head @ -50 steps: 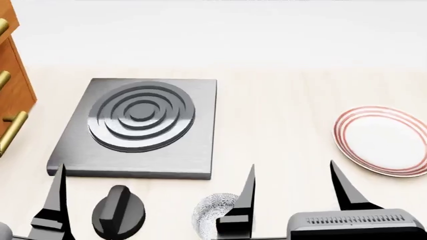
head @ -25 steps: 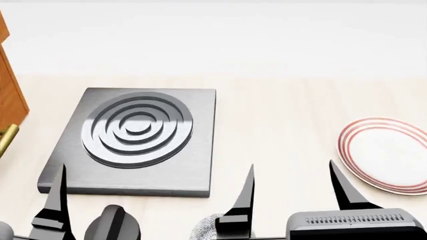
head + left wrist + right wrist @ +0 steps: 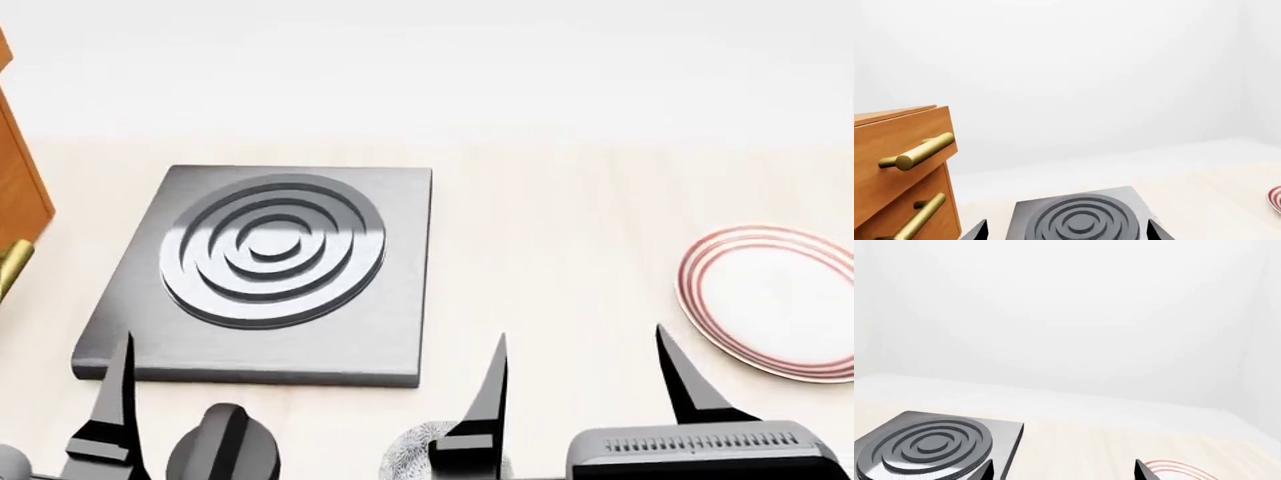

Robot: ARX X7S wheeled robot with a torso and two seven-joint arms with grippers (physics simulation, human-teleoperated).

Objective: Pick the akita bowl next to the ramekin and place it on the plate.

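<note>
A grey-and-white patterned akita bowl (image 3: 411, 452) peeks in at the bottom edge of the head view, just in front of the stove slab's near right corner. A black gripper finger (image 3: 489, 400) covers its right side. The ramekin is out of view. The white plate (image 3: 787, 305) with red rings lies on the counter at the right; its rim also shows as the plate (image 3: 1181, 469) and the plate (image 3: 1275, 197). My left gripper (image 3: 1066, 232) is open, the stove slab showing between its tips. My right gripper (image 3: 1064, 471) is open over bare counter, holding nothing.
A grey stove slab (image 3: 274, 255) with a ringed burner lies left of centre, with a dark knob (image 3: 224, 448) in front of it. A wooden drawer cabinet (image 3: 901, 160) with brass handles stands at the far left. Pale counter (image 3: 561, 270) runs between stove and plate; a white wall is behind.
The head view has tilted: stove, plate and bowl sit lower than a second ago, after dipping further and creeping back up. The bowl is now mostly cut off. The fingers keep their place.
</note>
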